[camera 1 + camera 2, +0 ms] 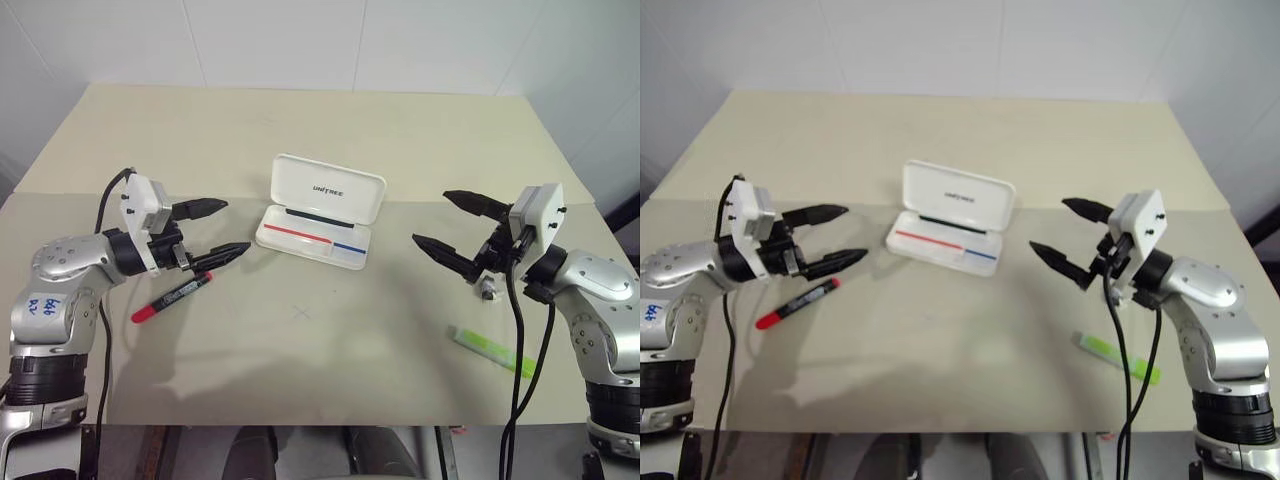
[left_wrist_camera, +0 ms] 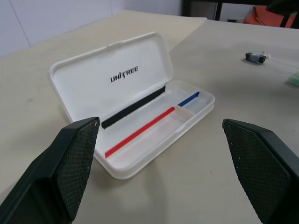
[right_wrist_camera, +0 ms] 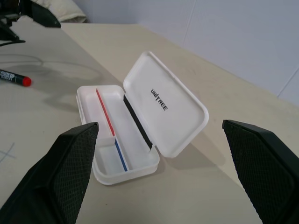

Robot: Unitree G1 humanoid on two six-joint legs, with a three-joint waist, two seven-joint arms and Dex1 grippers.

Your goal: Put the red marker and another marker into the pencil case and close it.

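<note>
The white pencil case (image 1: 318,238) lies open at the table's middle, its lid (image 1: 328,190) with black "UNITREE" lettering standing up at the back and a red and blue stripe inside; nothing lies in it. The red marker (image 1: 172,297) rests on the table left of the case, just below my left gripper (image 1: 236,227), which hovers open and empty, pointing at the case. The light green highlighter (image 1: 495,350) lies at the front right. My right gripper (image 1: 430,218) hovers open and empty right of the case, above and behind the highlighter.
A small dark clip-like object (image 1: 488,292) sits on the table under my right gripper. A faint cross mark (image 1: 302,313) is drawn in front of the case. The beige table (image 1: 300,130) reaches far behind the case; its front edge runs close to me.
</note>
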